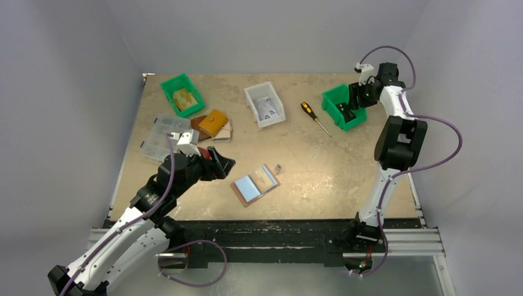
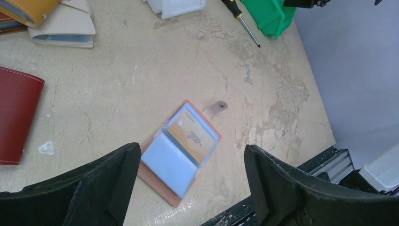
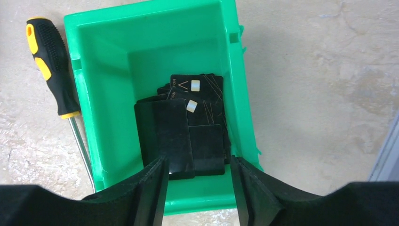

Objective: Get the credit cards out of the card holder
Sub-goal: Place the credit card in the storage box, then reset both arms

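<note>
The left gripper [image 2: 191,153] leans with fingers spread wide at the back left of the card holder [image 2: 180,151], probably lined up for a pinch. The holder lies open and flat near the table's [image 2: 141,70] front edge, with a credit card [image 2: 190,135] in its clear sleeve. Far right, the right gripper [image 3: 197,165] hovers, jaws parted, above a green bin [image 3: 141,42] of black cards [image 3: 188,127].

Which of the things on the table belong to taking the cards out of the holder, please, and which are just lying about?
Job: card holder, tan-gold card, right-hand green bin, black cards, left gripper.
Lying about: screwdriver, white bin, mustard wallet, red pouch.
</note>
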